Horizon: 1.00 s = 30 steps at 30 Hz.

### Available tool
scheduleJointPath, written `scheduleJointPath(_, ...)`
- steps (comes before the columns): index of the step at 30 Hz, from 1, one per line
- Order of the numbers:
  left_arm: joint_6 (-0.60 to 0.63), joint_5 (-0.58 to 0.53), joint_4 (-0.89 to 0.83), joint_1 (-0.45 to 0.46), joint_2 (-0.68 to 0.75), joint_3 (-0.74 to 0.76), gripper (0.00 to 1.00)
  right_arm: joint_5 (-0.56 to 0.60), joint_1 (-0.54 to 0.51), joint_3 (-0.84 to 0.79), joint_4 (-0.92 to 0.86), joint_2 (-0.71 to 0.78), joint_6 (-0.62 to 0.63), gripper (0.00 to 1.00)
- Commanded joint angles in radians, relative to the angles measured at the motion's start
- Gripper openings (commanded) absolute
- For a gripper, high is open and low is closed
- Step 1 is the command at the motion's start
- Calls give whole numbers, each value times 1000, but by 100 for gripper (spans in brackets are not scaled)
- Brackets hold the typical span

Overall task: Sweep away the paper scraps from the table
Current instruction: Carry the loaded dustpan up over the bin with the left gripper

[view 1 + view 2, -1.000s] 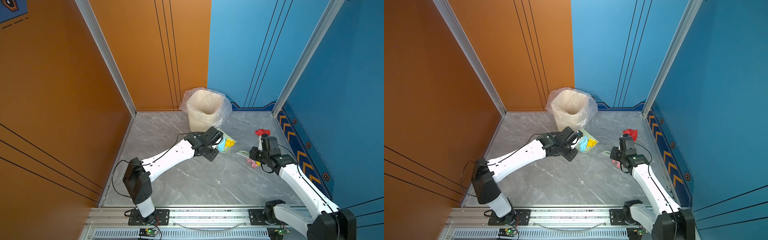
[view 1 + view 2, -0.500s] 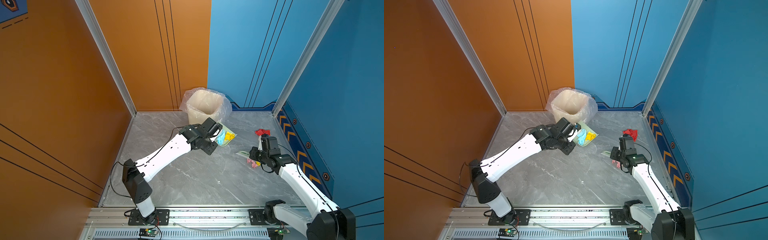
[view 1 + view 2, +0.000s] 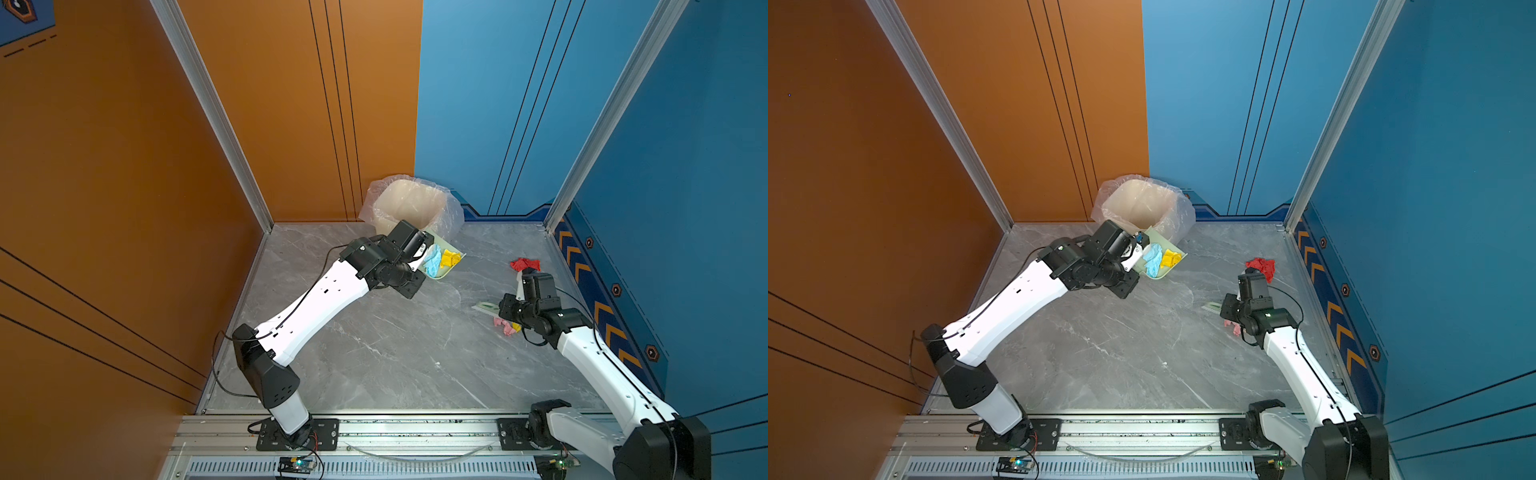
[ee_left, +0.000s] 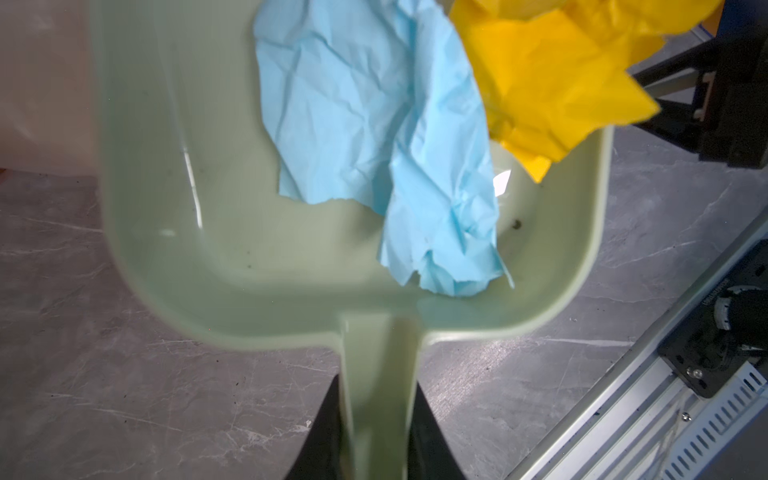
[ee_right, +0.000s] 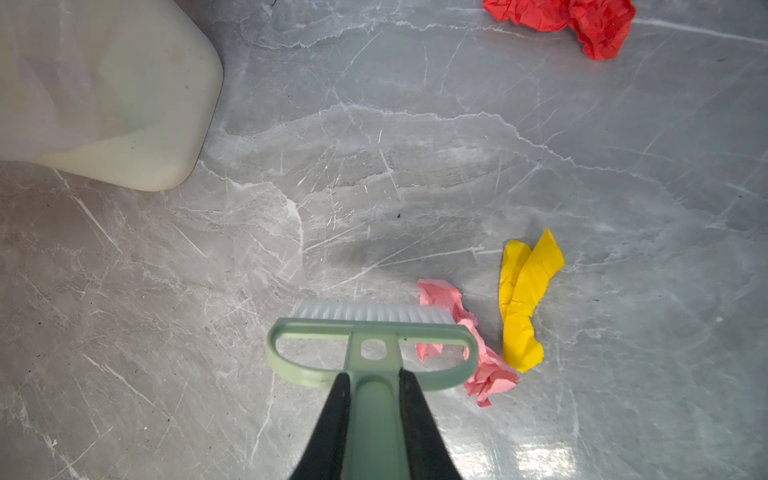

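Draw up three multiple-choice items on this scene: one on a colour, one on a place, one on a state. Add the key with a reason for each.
1. Which colours are the paper scraps in the pale green plastic dustpan?
A red and pink; B light blue and yellow; C green and lilac.
2. Where is the crumpled red paper scrap?
A in the dustpan; B under the dustpan; C on the grey marble table.
3. The right claw is:
A open and empty; B shut on the pale green brush; C shut on the dustpan.

Key:
1 B, the left wrist view shows both colours in the pan.
2 C, it lies on the table in both top views.
3 B, the claw pinches the brush's handle in the right wrist view.
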<state>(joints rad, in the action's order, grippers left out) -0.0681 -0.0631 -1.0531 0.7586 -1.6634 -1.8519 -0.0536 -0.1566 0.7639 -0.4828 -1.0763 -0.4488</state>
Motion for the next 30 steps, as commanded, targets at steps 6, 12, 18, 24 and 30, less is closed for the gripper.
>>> scheduleJointPath(6, -3, -43, -32, -104, 27, -68, 0, -15, 12, -13, -20, 14, 16, 0)
scheduleJointPath(12, 4, -114, -51, -163, -15, -157, 0, -14, 18, -13, -27, 19, 17, 0)
scheduleJointPath(18, 33, -181, -50, -200, -80, -224, 0, -14, 17, -26, -30, 31, 5, 0)
scheduleJointPath(24, 63, -234, -50, -222, -173, -320, 0, -2, 19, -29, -36, 45, -9, 0)
scheduleJointPath(30, 89, -272, -51, -240, -271, -438, 0, 9, 22, -28, -33, 49, -25, 0)
